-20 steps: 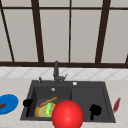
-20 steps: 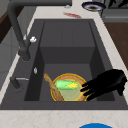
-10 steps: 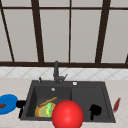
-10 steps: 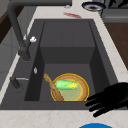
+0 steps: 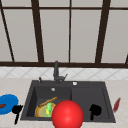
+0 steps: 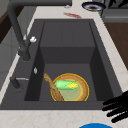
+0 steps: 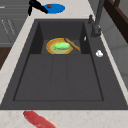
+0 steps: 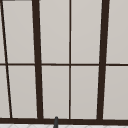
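Left hand (image 5: 17,110) at sink's left edge, fingers straight and apart, beside blue plate (image 5: 7,103).
At 9 o'clock of sink (image 5: 30,100), nothing held. Toward 7 o'clock inside the basin, yellow bowl (image 5: 42,111) with green corn (image 5: 48,108) and wooden spoon (image 5: 47,101). At 4 o'clock, right hand (image 5: 95,110); finger state impossible to tell.

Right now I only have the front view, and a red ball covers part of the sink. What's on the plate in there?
Observer: A green and yellow cob lies on the plate.
Operator: And that brown stick?
Observer: It's a wooden spoon, lying across the plate's rim on the faucet side.
Operator: Are the left hand's fingers open?
Observer: Yes. From the left side, the left hand has its fingers straight and spread, holding nothing.
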`<state>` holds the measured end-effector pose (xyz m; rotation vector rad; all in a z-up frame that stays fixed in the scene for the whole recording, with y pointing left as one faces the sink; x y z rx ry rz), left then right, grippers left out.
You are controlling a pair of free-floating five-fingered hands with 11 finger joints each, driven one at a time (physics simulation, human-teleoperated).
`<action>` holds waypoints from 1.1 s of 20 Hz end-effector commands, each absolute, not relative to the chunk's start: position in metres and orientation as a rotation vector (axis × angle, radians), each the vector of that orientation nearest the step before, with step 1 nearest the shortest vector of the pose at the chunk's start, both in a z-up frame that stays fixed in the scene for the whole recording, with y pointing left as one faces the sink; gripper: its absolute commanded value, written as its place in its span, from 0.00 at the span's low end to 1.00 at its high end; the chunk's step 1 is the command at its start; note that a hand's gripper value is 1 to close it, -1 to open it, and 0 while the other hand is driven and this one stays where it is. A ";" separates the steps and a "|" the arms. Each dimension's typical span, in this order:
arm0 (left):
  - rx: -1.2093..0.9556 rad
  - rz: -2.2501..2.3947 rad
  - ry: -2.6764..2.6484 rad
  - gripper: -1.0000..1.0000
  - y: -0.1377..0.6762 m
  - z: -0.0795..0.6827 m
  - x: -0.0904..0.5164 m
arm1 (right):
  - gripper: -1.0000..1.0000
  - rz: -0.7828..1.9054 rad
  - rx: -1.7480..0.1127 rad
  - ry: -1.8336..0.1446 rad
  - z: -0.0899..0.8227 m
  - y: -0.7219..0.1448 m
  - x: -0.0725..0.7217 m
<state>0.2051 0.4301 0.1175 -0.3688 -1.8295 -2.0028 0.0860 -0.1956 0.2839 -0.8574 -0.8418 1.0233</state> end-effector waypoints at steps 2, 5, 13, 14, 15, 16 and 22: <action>-0.352 -2.047 -1.808 0.00 0.428 0.116 0.193 | 0.50 1.023 -0.857 -0.842 0.284 -0.196 0.086; -0.319 -2.032 -1.857 0.00 0.409 0.126 0.184 | 0.50 1.023 -0.857 -0.842 0.284 -0.196 0.086; -0.301 -1.995 -1.831 0.00 0.363 0.138 0.155 | 0.50 1.023 -0.857 -0.842 0.284 -0.196 0.086; -0.295 -1.990 -1.829 0.00 0.359 0.138 0.151 | 0.50 1.023 -0.857 -0.842 0.284 -0.196 0.086; -0.298 -1.987 -1.825 0.00 0.353 0.137 0.146 | 0.50 1.023 -0.857 -0.842 0.284 -0.196 0.086; -0.300 -1.989 -1.817 0.00 0.348 0.137 0.141 | 0.50 1.023 -0.857 -0.842 0.284 -0.196 0.086; -0.313 -2.037 -1.787 0.00 0.311 0.136 0.126 | 0.50 1.023 -0.857 -0.842 0.284 -0.196 0.086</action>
